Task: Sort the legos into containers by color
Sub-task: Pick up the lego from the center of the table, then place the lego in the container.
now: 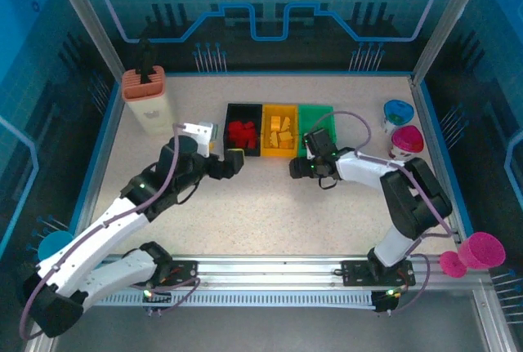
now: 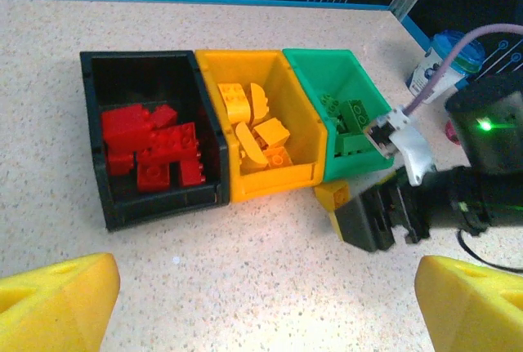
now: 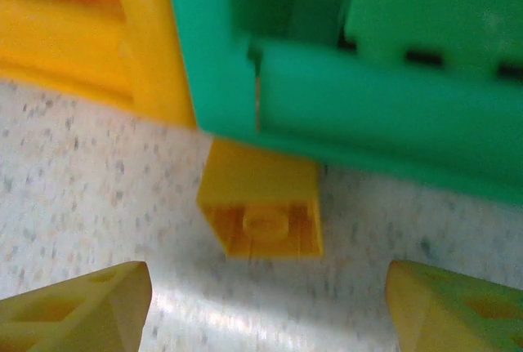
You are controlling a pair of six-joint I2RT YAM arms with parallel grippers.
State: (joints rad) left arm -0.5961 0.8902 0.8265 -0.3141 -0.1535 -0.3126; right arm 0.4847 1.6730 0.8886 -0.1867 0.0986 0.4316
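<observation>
Left tool (image 2: 270, 311) and right tool (image 3: 265, 307) both spread wide, smooth yellow brick (image 3: 261, 217) on the speckled tabletop (image 3: 73, 172), right up against the green plastic bin (image 3: 368, 115).

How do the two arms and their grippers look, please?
The left arm and right arm have white links, black joints, lilac cables and small green lights. The fingers are yellow wedges with cut-out holes.
</observation>
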